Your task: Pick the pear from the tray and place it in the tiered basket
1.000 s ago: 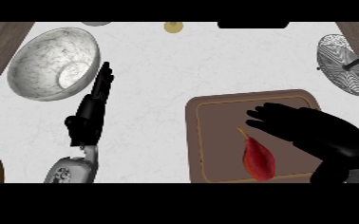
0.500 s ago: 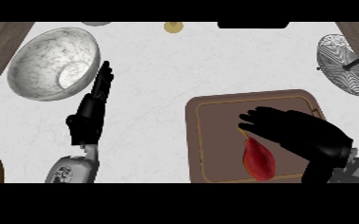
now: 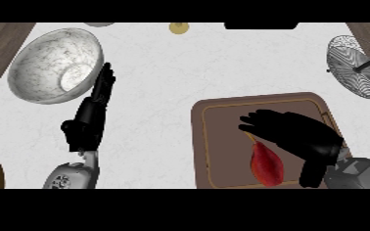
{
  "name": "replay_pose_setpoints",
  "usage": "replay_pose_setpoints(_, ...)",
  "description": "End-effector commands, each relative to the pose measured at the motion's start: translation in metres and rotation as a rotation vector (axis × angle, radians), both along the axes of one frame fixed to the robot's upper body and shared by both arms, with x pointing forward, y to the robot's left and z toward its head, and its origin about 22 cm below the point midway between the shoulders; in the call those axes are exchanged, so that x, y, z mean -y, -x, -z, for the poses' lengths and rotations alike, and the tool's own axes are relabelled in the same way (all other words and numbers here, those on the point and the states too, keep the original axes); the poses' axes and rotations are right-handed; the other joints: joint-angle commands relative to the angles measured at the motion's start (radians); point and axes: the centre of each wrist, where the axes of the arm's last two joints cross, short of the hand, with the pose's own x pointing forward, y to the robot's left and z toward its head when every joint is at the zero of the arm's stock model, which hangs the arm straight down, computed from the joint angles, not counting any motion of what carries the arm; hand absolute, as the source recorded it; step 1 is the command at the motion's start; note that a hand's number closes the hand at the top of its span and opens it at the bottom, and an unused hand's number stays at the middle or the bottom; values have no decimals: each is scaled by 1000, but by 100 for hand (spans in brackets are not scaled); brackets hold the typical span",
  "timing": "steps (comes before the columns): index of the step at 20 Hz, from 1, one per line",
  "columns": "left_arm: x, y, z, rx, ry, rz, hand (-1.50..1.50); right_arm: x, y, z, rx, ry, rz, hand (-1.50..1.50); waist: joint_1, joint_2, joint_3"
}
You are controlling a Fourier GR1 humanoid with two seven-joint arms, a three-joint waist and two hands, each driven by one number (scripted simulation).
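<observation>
- pale marbled counter (image 3: 166, 78) fills the view, with both grey forearms coming in at the near edge.
- nearest, on the right side, a brown tray (image 3: 199, 149) lies on the counter. the red pear (image 3: 266, 164) lies flat on it, narrow stem end pointing away from the robot.
- the right hand (image 3: 300, 134) is over the tray, just beyond the pear's body. its fingers (image 3: 254, 122) are spread and slightly bent, open and holding nothing. the stem end sits right under the fingertips, while the fat end lies on the near side of them, in plain sight. whether the fingertips touch the stem i cannot tell.
- the left hand (image 3: 90, 115) rests to the left, well apart from the tray, fingers straight and together, holding nothing.
- just beyond and left of those fingertips stands a marbled white bowl (image 3: 43, 73), close beside them.
- far right of the right hand's fingers, at the view's edge, a bit of the wire tiered basket (image 3: 350, 61) shows, well apart from the tray.
- farthest off, a small yellowish round thing (image 3: 179, 28) sits at the counter's back.
- judged step: reaching for the pear, grasp not yet made. next the fingers need to come down nearer over the body and curl round it, then lift and carry it away and to the right, to the basket.
</observation>
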Motion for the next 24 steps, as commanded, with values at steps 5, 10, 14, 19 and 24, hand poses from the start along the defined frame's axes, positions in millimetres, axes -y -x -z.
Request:
replay_pose_setpoints(5, -3, -3, 14, 1, -13, -7, 0, -13, 20, -1, -30, -17, -16, -150, -4, -1, 0)
replay_pose_setpoints(10, 21, 13, 5, -4, 12, -12, 0, 2, 14, 4, -63, -51, -7, -150, -2, -1, 0)
replay_pose_setpoints(14, -9, -11, 10, 4, -10, -1, 0, -15, 10, 38, -49, -100, 22, -150, -3, 0, 0)
replay_pose_setpoints(19, 11, -6, 11, -12, -5, -7, 0, -16, 13, 52, 109, -126, -30, 150, -2, 0, 0)
replay_pose_setpoints(24, -1, 14, 24, -1, 10, -5, 0, -29, 8, 61, 204, -138, -38, 150, 1, 0, 0)
